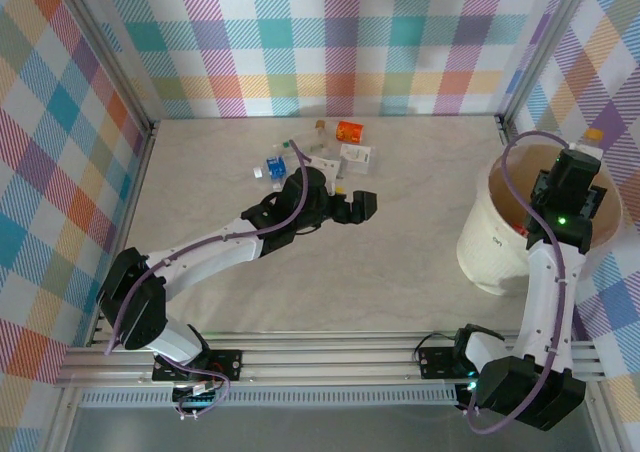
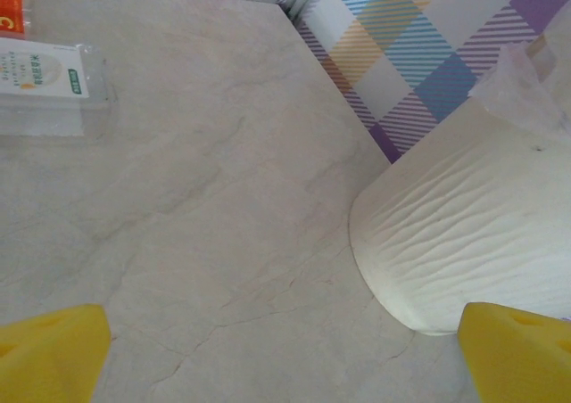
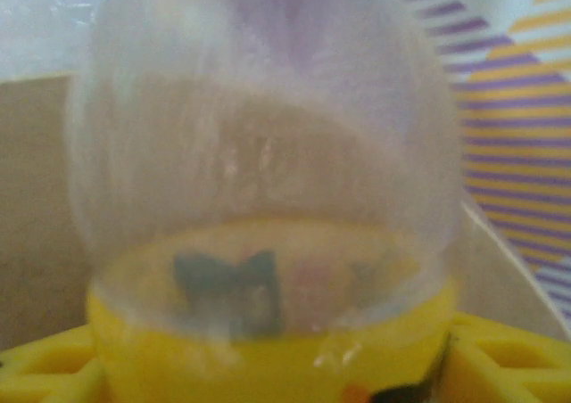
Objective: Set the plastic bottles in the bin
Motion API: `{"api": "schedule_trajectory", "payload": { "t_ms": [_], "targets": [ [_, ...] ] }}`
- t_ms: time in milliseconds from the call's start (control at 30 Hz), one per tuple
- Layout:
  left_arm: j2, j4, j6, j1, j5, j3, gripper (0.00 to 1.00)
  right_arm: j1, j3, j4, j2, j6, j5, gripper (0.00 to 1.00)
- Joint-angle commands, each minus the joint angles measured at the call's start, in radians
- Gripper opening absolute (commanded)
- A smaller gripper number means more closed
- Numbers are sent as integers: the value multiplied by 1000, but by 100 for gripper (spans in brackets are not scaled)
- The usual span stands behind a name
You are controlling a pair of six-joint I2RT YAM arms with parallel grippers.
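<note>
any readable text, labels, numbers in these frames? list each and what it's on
"C": what looks like one pale letter on the orange pack, cut off by the edge of the left wrist view.
White-label pack: green print, too small and blurred to read.
Clear bottle: dark marks on its yellow band, blurred, unreadable.
Bin: small dark mark on the outer wall, too small to read.
</note>
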Motion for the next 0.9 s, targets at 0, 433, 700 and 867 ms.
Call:
{"api": "schedule_trajectory", "payload": {
  "t_ms": [0, 433, 700, 867],
  "targets": [
    [-34, 5, -26, 8, -43, -21, 100, -6, 21, -16, 5, 55, 4, 77],
    [-53, -4, -112, 46, -163, -71, 100, -6, 104, -88, -13, 118, -222, 98],
    [-27, -54, -189, 84, -182, -78, 100, -5, 64, -13, -64, 206, -378, 100],
    [-1, -96, -220, 105, -193, -65, 100, 5, 45, 72, -114, 257, -604, 100]
  ]
}}
